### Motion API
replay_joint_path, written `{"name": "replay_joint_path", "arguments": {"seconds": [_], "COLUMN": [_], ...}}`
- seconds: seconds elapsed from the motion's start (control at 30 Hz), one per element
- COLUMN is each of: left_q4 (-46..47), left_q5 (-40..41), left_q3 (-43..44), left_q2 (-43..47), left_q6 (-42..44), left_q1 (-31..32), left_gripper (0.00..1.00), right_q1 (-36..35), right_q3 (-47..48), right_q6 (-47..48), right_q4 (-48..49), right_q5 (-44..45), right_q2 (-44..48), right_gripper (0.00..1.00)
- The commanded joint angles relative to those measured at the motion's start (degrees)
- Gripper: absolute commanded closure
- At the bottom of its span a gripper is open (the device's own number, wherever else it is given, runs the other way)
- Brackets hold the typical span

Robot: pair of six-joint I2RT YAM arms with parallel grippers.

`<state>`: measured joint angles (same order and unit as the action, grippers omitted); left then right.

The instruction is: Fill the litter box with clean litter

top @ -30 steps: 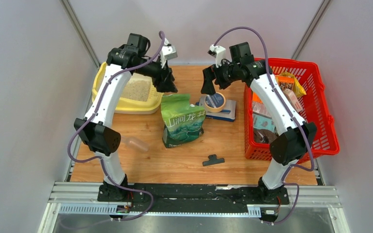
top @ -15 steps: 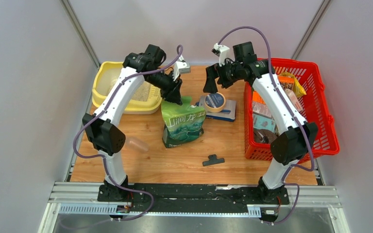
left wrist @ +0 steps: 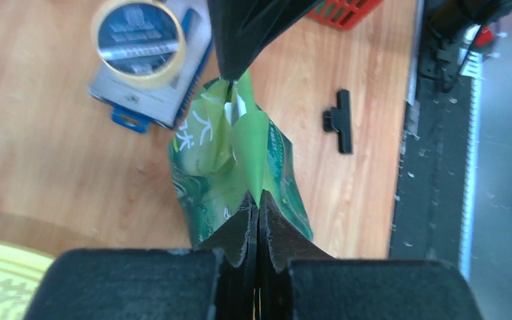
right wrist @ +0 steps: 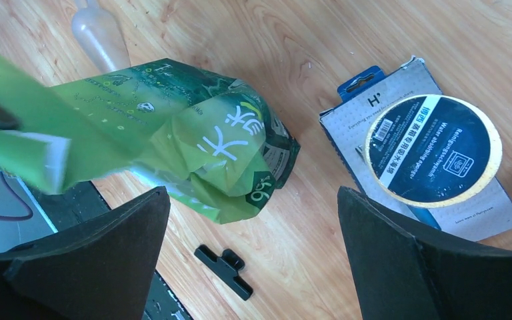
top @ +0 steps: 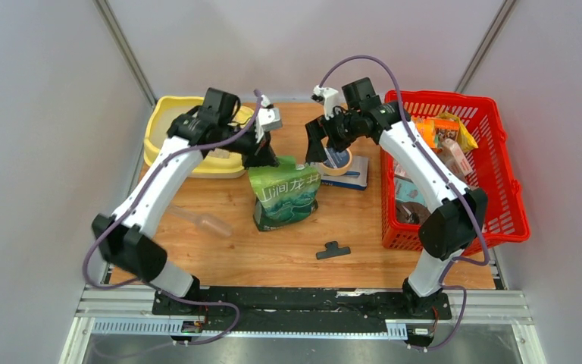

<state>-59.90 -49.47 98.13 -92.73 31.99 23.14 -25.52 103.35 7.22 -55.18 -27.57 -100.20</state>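
The litter box [top: 154, 129], a pale yellow tray, sits at the back left, and my left arm covers much of its inside. Its corner shows in the left wrist view [left wrist: 0, 283]. The clean litter's green pouch [top: 284, 193] stands mid-table, its top pulled up. My left gripper [top: 265, 158] is shut on the pouch's top edge [left wrist: 250, 143], pinching the green film between its jaws [left wrist: 259, 200]. My right gripper [top: 316, 145] hangs open just right of the pouch top, with the crumpled pouch [right wrist: 193, 147] below its spread fingers [right wrist: 252, 193].
A red basket [top: 500, 220] with cartons stands at the right. A round sponge [top: 336, 159] lies on a blue-grey card behind the pouch. A black clip [top: 333, 249] lies near the front. A clear scoop [top: 208, 224] lies at the left.
My left gripper moved a short way to the pouch top and shut on its edge. My right gripper, still open, moved left and down toward the pouch.
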Motion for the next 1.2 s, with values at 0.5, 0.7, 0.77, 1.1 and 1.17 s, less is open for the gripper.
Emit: {"name": "replay_joint_path", "arguments": {"seconds": [0.5, 0.7, 0.77, 1.1, 1.17], "left_q4": [35.5, 36.5, 37.3, 42.4, 42.9], "left_q5": [-0.8, -0.5, -0.4, 2.6, 2.6], "left_q3": [-23.7, -23.8, -23.8, -26.4, -26.7], "left_q2": [21.7, 22.1, 22.0, 23.7, 23.8], "left_q6": [-10.5, -11.7, -12.4, -16.1, -16.3], "left_q1": [1.0, 1.1, 1.1, 1.4, 1.5], "left_gripper": [1.00, 1.00, 1.00, 1.00, 1.00], "right_q1": [-5.2, -6.2, -6.6, -10.3, -10.9], "right_q3": [1.7, -0.9, -0.5, -3.1, -4.6], "right_q6": [1.4, 1.0, 0.8, -3.6, -3.4], "right_q4": [-1.7, -0.6, -0.4, 0.7, 0.7], "right_q5": [2.1, 4.5, 5.4, 17.1, 19.7], "right_q2": [0.5, 0.7, -0.4, -1.6, -1.0], "right_gripper": [0.00, 0.00, 0.00, 0.00, 0.00]}}
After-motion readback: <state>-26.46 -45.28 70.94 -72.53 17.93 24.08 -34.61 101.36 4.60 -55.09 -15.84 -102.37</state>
